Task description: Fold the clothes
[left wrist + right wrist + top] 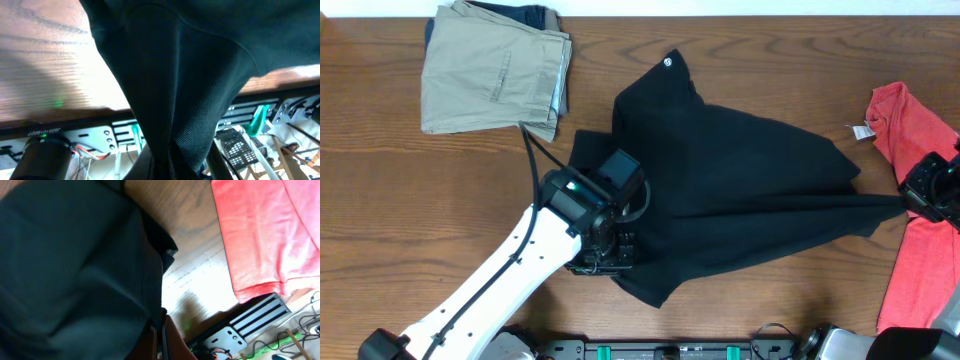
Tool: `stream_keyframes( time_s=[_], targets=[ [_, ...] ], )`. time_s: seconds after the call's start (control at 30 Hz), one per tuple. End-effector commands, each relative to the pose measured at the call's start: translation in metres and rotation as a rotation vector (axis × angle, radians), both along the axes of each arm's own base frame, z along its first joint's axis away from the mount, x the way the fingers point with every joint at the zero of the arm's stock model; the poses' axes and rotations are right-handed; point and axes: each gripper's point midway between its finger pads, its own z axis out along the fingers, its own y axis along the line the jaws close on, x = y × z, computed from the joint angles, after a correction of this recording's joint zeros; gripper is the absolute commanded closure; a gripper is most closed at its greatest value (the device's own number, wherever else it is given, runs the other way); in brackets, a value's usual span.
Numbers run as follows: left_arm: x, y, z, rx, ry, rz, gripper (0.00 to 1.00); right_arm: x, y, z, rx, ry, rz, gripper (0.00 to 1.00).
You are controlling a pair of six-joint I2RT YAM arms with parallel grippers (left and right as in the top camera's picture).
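Observation:
The clothes are one black garment lying in the middle of the table, with a small white logo mark at its far corner. The fabric is pulled into a taut point toward the right. My left gripper is at the garment's near-left edge and is shut on it. In the left wrist view, bunched black cloth runs down between the jaws. My right gripper is at the right tip, shut on the clothes. In the right wrist view, the black cloth is pinched at the gripper.
Folded khaki trousers lie at the back left. A red shirt with a white tag lies at the right edge, under and behind my right arm, and the right wrist view also shows it. A rail runs along the table's front edge.

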Motion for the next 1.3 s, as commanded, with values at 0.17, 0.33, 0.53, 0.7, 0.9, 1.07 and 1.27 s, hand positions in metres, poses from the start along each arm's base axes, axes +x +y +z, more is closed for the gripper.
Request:
stream_keyframes(
  time_s=[0.17,0.33,0.53,0.7,0.9,1.07,1.27],
  targets=[
    [0.027,-0.003,-0.003,-0.011,-0.102,0.041,0.94,-0.001,-0.006,-0.009,-0.028,-0.001,-0.032,0.99],
    [0.043,-0.008,-0.008,-0.009,-0.152,0.043,0.94,0.0,-0.006,-0.029,-0.015,0.013,-0.051,0.99],
    [0.074,0.005,-0.02,0.113,-0.268,0.051,0.94,0.018,0.0,-0.052,0.043,-0.057,-0.046,0.99],
    [0.103,0.01,-0.022,0.165,-0.387,0.071,0.94,0.025,0.0,-0.071,0.05,-0.083,-0.043,0.99],
    [0.134,0.006,-0.022,0.124,-0.468,0.071,0.94,0.028,-0.002,-0.096,0.046,-0.1,-0.071,0.99],
    [0.15,0.015,-0.025,0.136,-0.494,0.11,0.94,0.038,-0.007,-0.104,0.026,-0.148,-0.068,0.99],
    [0.166,0.013,-0.034,0.13,-0.51,0.132,0.94,0.056,-0.015,-0.099,-0.008,-0.225,-0.063,0.99]
  ],
)
